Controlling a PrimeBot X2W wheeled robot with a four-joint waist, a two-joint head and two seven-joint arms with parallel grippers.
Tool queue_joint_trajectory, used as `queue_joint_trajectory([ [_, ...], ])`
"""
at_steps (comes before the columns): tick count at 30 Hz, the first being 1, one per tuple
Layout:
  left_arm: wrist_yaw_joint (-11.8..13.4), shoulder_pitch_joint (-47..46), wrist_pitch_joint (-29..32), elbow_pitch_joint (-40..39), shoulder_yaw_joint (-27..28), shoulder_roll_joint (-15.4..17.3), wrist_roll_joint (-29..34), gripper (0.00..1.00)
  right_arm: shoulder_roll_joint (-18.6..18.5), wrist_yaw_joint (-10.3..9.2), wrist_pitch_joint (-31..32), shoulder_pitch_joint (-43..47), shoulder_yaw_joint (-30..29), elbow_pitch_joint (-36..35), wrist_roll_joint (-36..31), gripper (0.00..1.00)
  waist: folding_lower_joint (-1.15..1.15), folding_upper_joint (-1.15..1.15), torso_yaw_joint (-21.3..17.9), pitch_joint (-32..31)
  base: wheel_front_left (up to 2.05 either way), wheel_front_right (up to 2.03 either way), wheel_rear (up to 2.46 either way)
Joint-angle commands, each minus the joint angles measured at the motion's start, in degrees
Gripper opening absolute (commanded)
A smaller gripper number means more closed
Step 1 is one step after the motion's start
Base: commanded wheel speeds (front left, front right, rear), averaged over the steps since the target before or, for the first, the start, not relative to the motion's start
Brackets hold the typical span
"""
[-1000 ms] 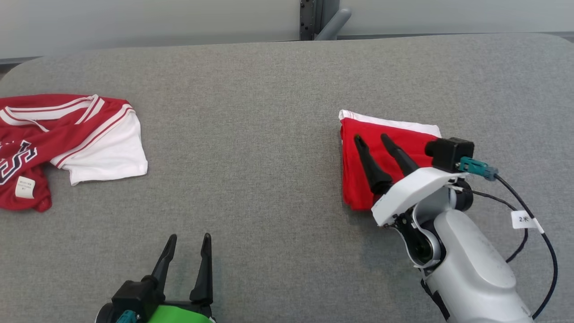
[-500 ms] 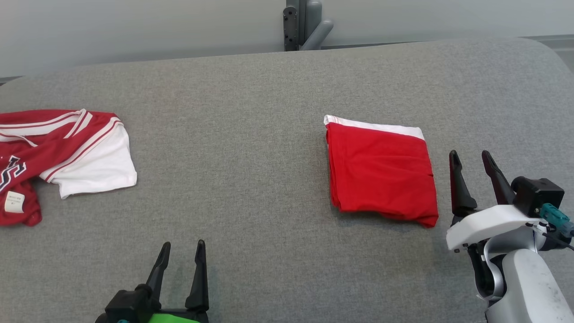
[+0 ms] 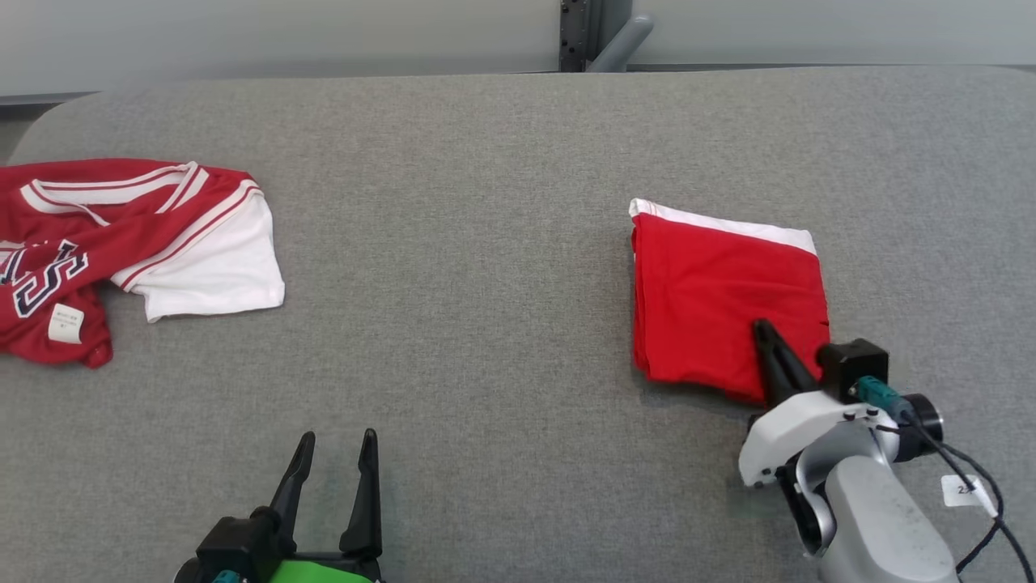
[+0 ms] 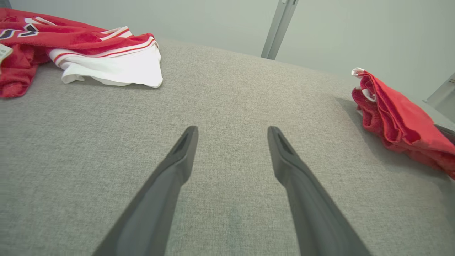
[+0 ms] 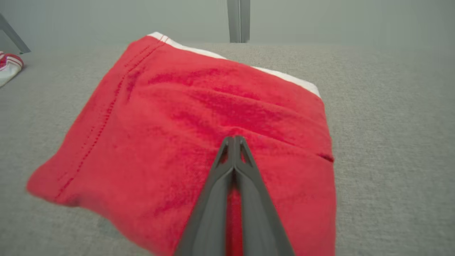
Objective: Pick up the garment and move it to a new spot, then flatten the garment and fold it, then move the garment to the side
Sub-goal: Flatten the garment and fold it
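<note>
R pincer [image 3: 761,327] tips together, low over folded red garment [image 3: 712,291]; L pincer [image 3: 338,436] wide apart

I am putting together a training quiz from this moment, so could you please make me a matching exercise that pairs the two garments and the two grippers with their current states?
Things:
1. plain red garment
2. lettered jersey
3. left gripper
4. right gripper

States:
A. fingers pressed together
B. fingers spread apart
C. crumpled, on the robot's left
D. neatly folded, on the robot's right

Pairs: 1-D, 2-C, 3-B, 4-A
</note>
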Motion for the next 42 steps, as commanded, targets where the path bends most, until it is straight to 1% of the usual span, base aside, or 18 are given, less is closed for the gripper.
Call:
queue_joint_trajectory([
  [1,0.04,-0.71,-0.17,0.14,0.12,0.04,-0.3,1.0,0.02,-0.01,-0.48,-0.34,1.05,1.1,0.68,0.0,0.0,0.23,0.81,-0.32,0.0,0.0,0.0],
  [7,0.45,0.41,-0.17,0.11,0.46,0.04,-0.74,1.0,-0.04,-0.02,-1.24,1.59,5.42,5.39,4.11,0.0,0.0,0.23,1.47,-1.04,0.0,0.0,0.0],
  [13,0.41,0.71,-0.17,0.15,0.28,0.04,-0.74,1.0,0.0,-0.01,-1.66,2.47,10.29,4.24,7.28,0.0,0.0,0.23,0.95,-1.24,0.0,0.0,0.0],
  [16,0.72,0.74,-0.17,0.07,0.4,0.04,-0.96,1.0,-0.06,-0.02,-1.62,3.57,12.16,2.46,8.26,0.0,0.0,0.23,0.68,-1.59,0.0,0.0,0.0],
  [18,0.94,1.21,-0.17,-0.03,0.5,0.04,-1.04,1.0,-0.04,-0.02,-1.64,4.69,12.41,0.2,9.04,0.0,0.0,0.23,0.39,-1.95,0.0,0.0,0.0],
  [19,0.94,1.21,-0.17,-0.03,0.5,0.04,-1.04,1.0,-0.04,-0.02,-1.64,4.69,12.41,0.2,9.04,0.0,0.0,0.23,0.39,-1.95,0.0,0.0,0.0],
  [22,1.09,2.06,-0.17,-0.19,0.82,0.04,-1.19,1.0,-0.07,-0.02,-1.65,8.02,10.87,-3.76,9.9,0.0,0.0,0.23,-0.03,-3.05,0.0,0.0,0.0],
  [25,1.79,2.91,-0.17,-1.5,2.04,0.05,-1.58,1.0,0.0,-0.01,-1.63,11.2,8.77,-10.23,6.99,0.0,0.0,0.23,-0.91,-3.87,0.0,0.0,0.0],
  [26,2.0,3.17,-0.18,-2.03,2.49,0.04,-1.76,1.0,0.01,-0.01,-1.63,12.63,8.35,-12.61,5.99,0.1,0.0,0.23,-1.22,-4.12,0.0,0.0,0.0],
  [28,2.05,3.72,-0.17,-2.99,3.54,0.06,-1.95,1.0,-0.17,-0.03,-1.63,15.61,6.25,-16.23,5.52,0.45,0.0,0.23,-1.88,-4.8,0.0,0.0,0.0],
  [30,1.9,4.27,-0.17,-4.01,4.66,0.05,-1.48,1.0,-0.05,-0.03,-1.64,17.26,4.12,-19.65,2.48,0.98,0.0,0.23,-2.39,-5.46,0.0,0.0,0.0],
  [31,1.87,4.48,-0.17,-4.35,5.35,0.06,-1.24,1.0,0.02,-0.03,-1.64,18.11,3.02,-21.01,1.84,1.0,0.0,0.23,-2.63,-5.78,0.0,0.0,0.0],
  [35,1.31,5.72,-0.17,-4.39,7.28,0.05,-0.64,1.0,0.02,-0.03,-1.63,20.61,-0.78,-25.32,0.54,1.0,0.0,0.23,-3.1,-7.16,0.0,0.0,0.0],
  [37,0.6,6.12,-0.17,-3.7,7.98,0.06,-0.12,1.0,0.0,-0.03,-1.64,21.49,-2.41,-26.68,0.18,1.0,0.0,0.23,-2.94,-7.79,0.0,0.0,0.0],
  [42,-1.26,6.42,-0.17,-1.17,8.92,0.05,0.56,1.0,0.02,-0.03,-1.64,23.05,-6.18,-27.33,-1.55,1.0,0.0,0.23,-1.63,-8.67,0.0,0.0,0.0],
])
